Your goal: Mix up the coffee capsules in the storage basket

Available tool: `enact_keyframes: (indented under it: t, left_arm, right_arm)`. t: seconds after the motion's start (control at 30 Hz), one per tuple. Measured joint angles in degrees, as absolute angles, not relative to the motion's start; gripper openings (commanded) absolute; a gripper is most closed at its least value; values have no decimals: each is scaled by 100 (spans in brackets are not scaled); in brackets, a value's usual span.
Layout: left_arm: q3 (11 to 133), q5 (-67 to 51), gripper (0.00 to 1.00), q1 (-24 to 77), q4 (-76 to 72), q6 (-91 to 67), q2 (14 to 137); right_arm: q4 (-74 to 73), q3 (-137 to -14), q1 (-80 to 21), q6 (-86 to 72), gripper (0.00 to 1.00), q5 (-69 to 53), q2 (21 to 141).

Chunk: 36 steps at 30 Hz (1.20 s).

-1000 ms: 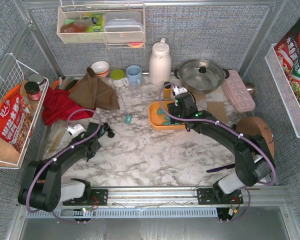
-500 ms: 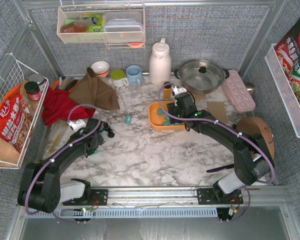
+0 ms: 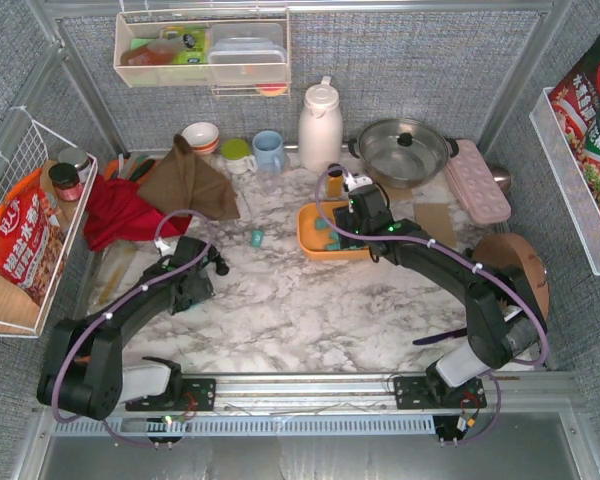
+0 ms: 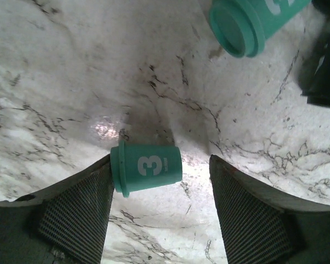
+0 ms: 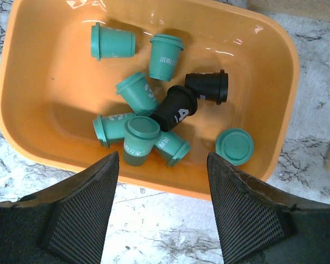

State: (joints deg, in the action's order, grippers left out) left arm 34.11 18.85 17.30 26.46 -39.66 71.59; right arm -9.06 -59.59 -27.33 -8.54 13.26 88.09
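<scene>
The orange storage basket (image 3: 307, 240) sits mid-table; in the right wrist view (image 5: 49, 82) it holds several teal coffee capsules (image 5: 138, 92) and two black ones (image 5: 175, 107). My right gripper (image 5: 160, 165) is open and empty, hovering over the basket's near rim. My left gripper (image 4: 160, 190) is open low over the marble, with a teal capsule marked 3 (image 4: 148, 168) lying on its side between the fingers, against the left finger. A second teal capsule (image 4: 252, 21) lies beyond it. In the top view a loose teal capsule (image 3: 256, 237) and black capsules (image 3: 218, 263) lie by the left gripper (image 3: 193, 268).
A red cloth (image 3: 120, 212) and brown cloth (image 3: 188, 180) lie back left. Bowls, a blue mug (image 3: 268, 150), white jug (image 3: 320, 125), steel pot (image 3: 402, 150) and pink egg tray (image 3: 477, 180) line the back. A dark object (image 4: 325, 71) sits by the left gripper's right side.
My left gripper has moved only slightly, by the loose capsules, and one now lies between its fingers. The right arm has barely moved.
</scene>
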Motion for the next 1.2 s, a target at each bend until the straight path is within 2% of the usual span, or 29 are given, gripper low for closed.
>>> enact_keyframes:
  t: [0.17,0.5,0.57,0.7,0.8,1.2]
  left_arm:
    - [3450,1754,64,1824,2628,-3900,7476]
    - [3649,1955,62,1872,2582,-4077,7776]
    - [3642,1959,64,1890,2628,-4077,7728]
    - [3656,1942,81,1916,2867,-4077,7559]
    - [3798,1900,86,1927,3039,-4040,7428]
    - [4847,1214,86,1931,3133,-2786,6847]
  right_arm:
    - [-952,-5959,-2733,-823,69,1328,8809]
    - [-1009,-5972,-2733,-803,69,1328,8809]
    - [-1013,-5990,-2733,-803,69,1328,8814]
    - [-1011,-5994,-2731,-803,69,1326,8851]
    - [-1026,-6001,-2731,-803,69,1321,8877]
    - [-1072,-6130,-2733,-810,69,1170,8978]
